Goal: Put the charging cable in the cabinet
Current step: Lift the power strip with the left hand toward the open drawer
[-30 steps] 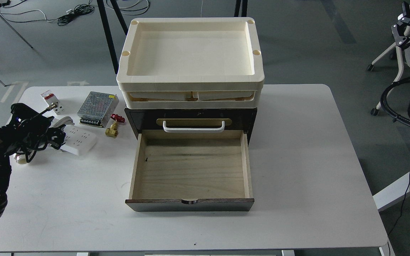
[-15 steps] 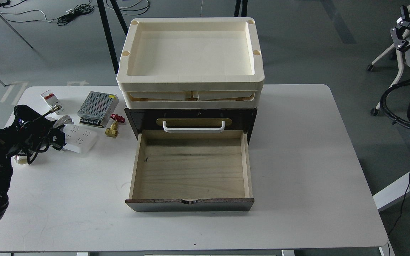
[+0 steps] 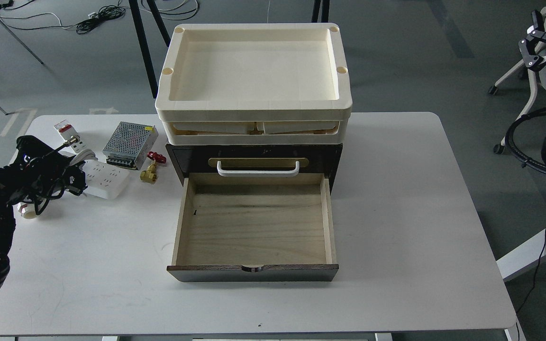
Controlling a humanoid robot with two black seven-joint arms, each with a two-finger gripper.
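The charging cable [image 3: 106, 179] is a flat white power strip with a coiled white cord, at the table's left. My left gripper [image 3: 73, 176] is at its left end, over the cord, and appears shut on it; the dark fingers are hard to tell apart. The cabinet [image 3: 254, 158] is a dark brown drawer unit at the table's middle. Its lower drawer [image 3: 254, 227] is pulled out towards me, pale wood inside, with nothing in it. My right gripper [image 3: 531, 40] is raised at the far right edge, off the table, with its fingers spread.
Cream plastic trays [image 3: 254, 102] are stacked on the cabinet. A perforated metal power supply box [image 3: 130, 144], a small white breaker with a red switch [image 3: 64, 131] and a brass valve with a red handle [image 3: 151, 169] lie behind and beside the strip. A black cable bundle [image 3: 40, 189] hangs on my left arm.
My left gripper and the power strip have moved together a little away from me, towards the metal box. My right gripper has shifted slightly down.
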